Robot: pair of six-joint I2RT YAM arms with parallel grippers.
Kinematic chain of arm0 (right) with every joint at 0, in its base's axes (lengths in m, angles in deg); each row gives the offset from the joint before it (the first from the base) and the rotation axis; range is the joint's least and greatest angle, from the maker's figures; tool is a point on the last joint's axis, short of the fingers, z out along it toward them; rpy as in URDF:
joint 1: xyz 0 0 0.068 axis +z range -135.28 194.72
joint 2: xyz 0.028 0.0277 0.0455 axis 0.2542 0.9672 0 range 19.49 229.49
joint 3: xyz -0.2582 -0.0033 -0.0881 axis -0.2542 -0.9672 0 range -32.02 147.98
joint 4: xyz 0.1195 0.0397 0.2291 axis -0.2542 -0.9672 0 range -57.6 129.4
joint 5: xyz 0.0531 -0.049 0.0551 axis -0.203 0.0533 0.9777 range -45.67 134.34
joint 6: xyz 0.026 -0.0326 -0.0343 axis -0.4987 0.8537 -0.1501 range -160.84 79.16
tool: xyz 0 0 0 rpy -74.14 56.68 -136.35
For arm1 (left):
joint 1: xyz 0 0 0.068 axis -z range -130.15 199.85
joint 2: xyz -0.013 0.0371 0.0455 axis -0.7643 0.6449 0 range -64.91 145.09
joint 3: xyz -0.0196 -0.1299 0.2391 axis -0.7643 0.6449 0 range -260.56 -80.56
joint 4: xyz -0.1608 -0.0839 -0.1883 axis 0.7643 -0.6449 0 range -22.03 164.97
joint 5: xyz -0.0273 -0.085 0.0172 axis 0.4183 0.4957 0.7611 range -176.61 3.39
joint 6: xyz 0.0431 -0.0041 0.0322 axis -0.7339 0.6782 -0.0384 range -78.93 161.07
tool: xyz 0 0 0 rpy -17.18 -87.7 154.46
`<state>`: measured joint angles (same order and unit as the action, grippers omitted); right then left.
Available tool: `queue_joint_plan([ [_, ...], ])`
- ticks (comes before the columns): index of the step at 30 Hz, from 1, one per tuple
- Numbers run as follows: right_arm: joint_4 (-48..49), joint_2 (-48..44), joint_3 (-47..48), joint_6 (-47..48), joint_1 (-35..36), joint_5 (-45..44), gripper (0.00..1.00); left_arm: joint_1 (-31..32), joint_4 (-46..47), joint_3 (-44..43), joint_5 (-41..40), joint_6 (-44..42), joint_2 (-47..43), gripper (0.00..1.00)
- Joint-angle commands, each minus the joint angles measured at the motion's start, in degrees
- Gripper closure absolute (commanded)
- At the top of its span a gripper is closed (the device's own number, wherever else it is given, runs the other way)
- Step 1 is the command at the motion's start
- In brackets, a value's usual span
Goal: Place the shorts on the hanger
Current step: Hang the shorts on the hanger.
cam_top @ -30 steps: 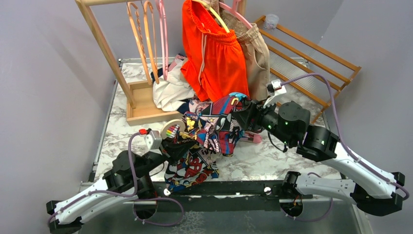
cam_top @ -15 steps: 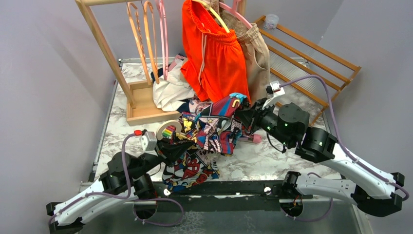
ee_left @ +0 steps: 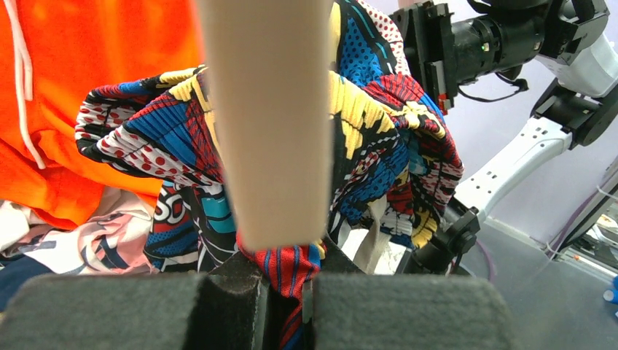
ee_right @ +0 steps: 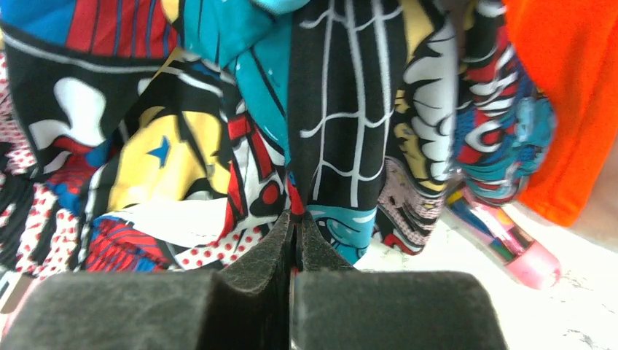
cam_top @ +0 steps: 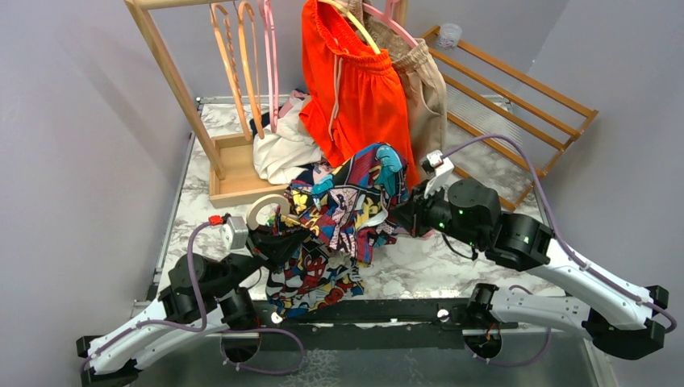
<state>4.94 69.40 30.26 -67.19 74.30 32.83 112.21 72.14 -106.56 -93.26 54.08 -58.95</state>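
Observation:
The comic-print shorts [cam_top: 348,211] hang bunched between my two grippers above the marble table. The cream hanger [cam_top: 262,211] shows its hook loop at the shorts' left edge. In the left wrist view its thick arm [ee_left: 270,124] rises straight from my jaws, with the shorts [ee_left: 393,124] draped over and behind it. My left gripper [cam_top: 284,235] [ee_left: 283,273] is shut on the hanger's lower end, with a red striped fold of the shorts pinched in too. My right gripper [cam_top: 403,216] [ee_right: 295,219] is shut on a fold of the shorts [ee_right: 218,131] at their right side.
A wooden rail stand [cam_top: 173,72] at the back carries orange hangers [cam_top: 234,64], a pink hanger [cam_top: 270,56], plain orange shorts [cam_top: 359,89] and beige shorts [cam_top: 427,89]. A clothes pile [cam_top: 282,149] lies beneath. A slatted wooden rack [cam_top: 516,97] leans at right. A pink striped object [ee_right: 510,244] lies on the table.
The left gripper has moved slightly left. The right one has moved down, and the fabric now stands taller over the hanger. The hanger hook has shifted left.

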Motion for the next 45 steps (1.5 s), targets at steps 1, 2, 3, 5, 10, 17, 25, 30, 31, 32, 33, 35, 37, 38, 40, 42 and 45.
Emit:
queue_joint_plan([
  [1,-3.6,-1.8,1.0,4.3,0.2,9.2,0.85,-0.1,4.5,-2.8,-1.3,-1.3,-0.6,1.0],
  [2,-4.6,-1.8,2.5,5.9,0.2,10.9,0.75,-0.1,3.8,-3.2,-0.6,-1.5,-0.2,1.0],
  [3,-5.9,-1.6,4.5,7.6,0.1,12.0,0.65,-0.1,2.8,-3.7,0.5,-1.8,0.3,1.0],
  [5,-8.8,-1.5,8.8,10.7,0.2,12.7,0.52,-0.1,0.2,-5.2,2.3,-2.3,1.7,1.0],
  [10,-12.7,-1.5,17.1,16.8,0.2,14.4,0.44,-0.1,-6.1,-8.3,7.4,-3.0,5.0,1.0],
  [17,-10.7,-0.3,20.7,20.9,0.1,14.7,0.44,-0.1,-8.8,-9.2,14.9,-2.6,7.9,1.0],
  [25,-11.6,2.4,21.2,24.3,0.1,16.5,0.44,-0.1,-12.6,-12.2,21.3,-3.1,13.0,1.0],
  [30,-9.9,1.6,18.4,25.6,0.1,20.9,0.44,-0.1,-11.6,-12.1,24.8,-3.5,15.0,1.0],
  [31,-9.4,1.4,17.7,25.8,0.2,22.5,0.44,-0.1,-11.4,-12.3,25.5,-3.6,15.6,1.0],
  [32,-9.0,1.2,17.1,25.9,0.2,23.9,0.44,-0.1,-11.3,-12.5,26.2,-3.9,16.2,1.0],
  [33,-8.8,1.0,16.6,26.2,0.1,25.5,0.45,-0.1,-11.4,-12.7,26.8,-4.1,16.8,1.0],
  [35,-8.9,1.0,16.0,26.6,0.2,28.2,0.45,-0.1,-11.4,-13.2,28.0,-4.5,17.8,1.0],
  [37,-9.2,1.3,15.6,27.0,0.2,30.6,0.46,-0.1,-11.4,-13.5,28.6,-4.8,18.5,1.0],
  [38,-9.3,1.5,15.3,27.2,0.2,31.6,0.46,0.0,-11.4,-13.7,28.9,-5.0,18.9,1.0],
  [40,-9.7,2.0,14.5,27.5,0.2,32.8,0.46,-0.1,-11.3,-13.9,29.3,-5.2,19.4,1.0],
  [42,-9.8,2.5,13.6,27.4,0.2,34.4,0.46,-0.1,-11.3,-14.1,29.6,-5.2,19.8,1.0],
  [45,-9.0,3.2,11.8,26.9,0.2,36.4,0.46,-0.1,-11.4,-14.5,30.0,-5.3,20.2,1.0],
])
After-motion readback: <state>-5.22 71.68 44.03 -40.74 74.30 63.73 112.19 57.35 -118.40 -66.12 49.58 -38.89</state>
